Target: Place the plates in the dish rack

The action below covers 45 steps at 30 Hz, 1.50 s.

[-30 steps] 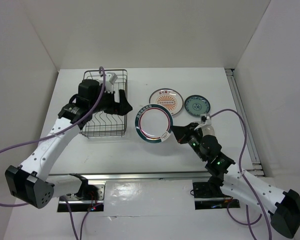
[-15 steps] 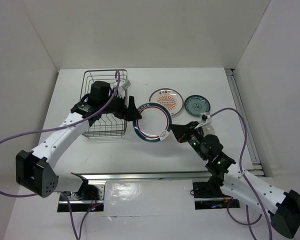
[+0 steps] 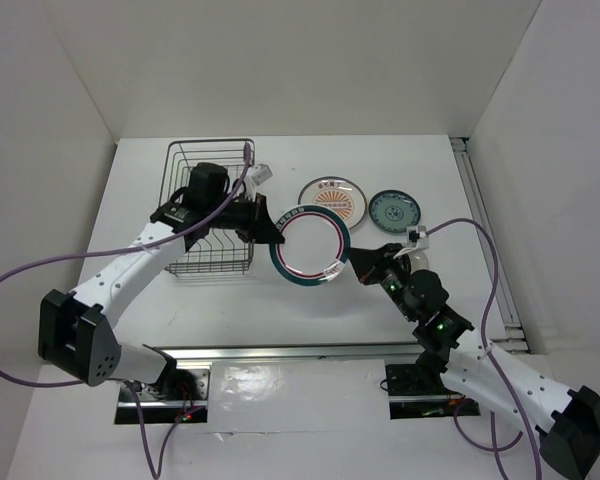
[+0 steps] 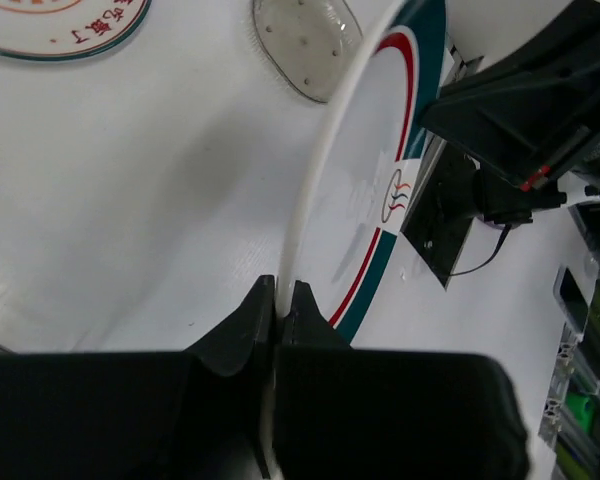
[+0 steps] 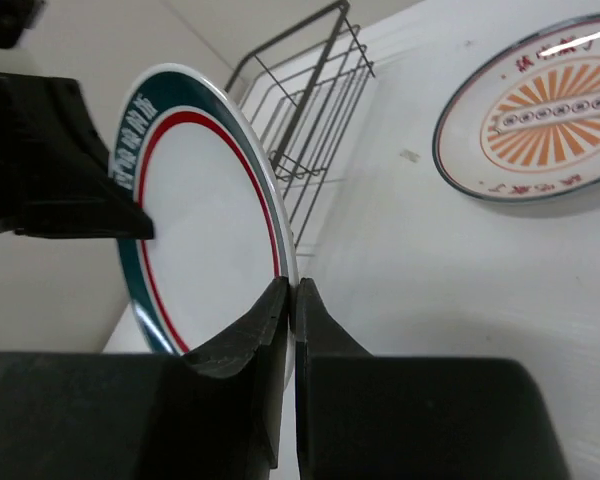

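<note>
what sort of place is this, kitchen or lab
Probably a robot lab cell, not a kitchen: bare white walls box in the table, two arms mounted at its edge hold a plate, beside a dish rack.

The teal-red rimmed plate point(image 5: 210, 250) carries white rim characters and a small logo point(image 4: 395, 195), the orange sunburst plate point(image 5: 540, 110) printed characters; none legible.

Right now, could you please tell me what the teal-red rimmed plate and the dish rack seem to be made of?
The teal-red rimmed plate looks like glazed ceramic or melamine: smooth, glossy white with printed bands; I cannot tell which. The dish rack seems to be dark coated metal wire: thin, rigid rods in a grid.
</note>
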Motion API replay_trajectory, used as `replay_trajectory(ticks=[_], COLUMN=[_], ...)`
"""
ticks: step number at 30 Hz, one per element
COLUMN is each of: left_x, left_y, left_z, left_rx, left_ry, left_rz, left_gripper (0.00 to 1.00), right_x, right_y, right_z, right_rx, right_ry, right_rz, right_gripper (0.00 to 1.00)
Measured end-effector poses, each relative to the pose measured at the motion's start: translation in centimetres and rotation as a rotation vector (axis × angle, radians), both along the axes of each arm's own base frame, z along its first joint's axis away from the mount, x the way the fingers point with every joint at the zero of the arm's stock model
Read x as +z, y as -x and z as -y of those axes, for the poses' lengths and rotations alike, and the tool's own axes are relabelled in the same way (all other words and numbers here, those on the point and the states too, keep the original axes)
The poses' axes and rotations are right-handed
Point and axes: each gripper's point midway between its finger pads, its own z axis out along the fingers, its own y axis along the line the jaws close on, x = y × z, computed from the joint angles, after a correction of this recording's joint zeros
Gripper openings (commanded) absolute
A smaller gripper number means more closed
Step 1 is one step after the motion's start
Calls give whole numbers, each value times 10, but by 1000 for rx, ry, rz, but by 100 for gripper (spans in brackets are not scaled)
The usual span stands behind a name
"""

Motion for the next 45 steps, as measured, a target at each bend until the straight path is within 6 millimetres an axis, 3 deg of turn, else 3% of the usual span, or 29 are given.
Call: replay_trajectory(ticks=[2,3,5,8,14,24,30,35,42,45], left_x=[4,6,7,6,21,74,71,76,95,94], left_y=[3,4,2,-1,-18,-57,-58,-58,-62,-62], left_z=[0,0,-1,-6,-39,-141,-201,-255,-277,-282], left_rx=[-5,-5,7,50,265,808,1031,1175,1240,1245], left_ry=[1,3,-3,-22,-111,-401,-595,-735,-861,-902], left_rz=[14,22,36,69,197,360,363,379,439,463], left_gripper=[0,0,0,0,0,0,0,0,0,0], right_x=[-6,-5,-2,2,1,4,-7,-20,-31,-30], right_y=[-2,-2,0,0,-6,-24,-42,-44,-43,-42], right_z=[2,1,-4,-14,-18,-3,-18,-27,-38,-40], right_rx=[-10,-10,16,53,42,-80,-64,-20,38,52], right_ry=[12,9,1,3,27,122,273,337,370,369], right_rz=[-15,-12,-9,-4,-27,-84,-158,-183,-209,-207], right_gripper=[19,45,60,99,100,100,100,100,100,100])
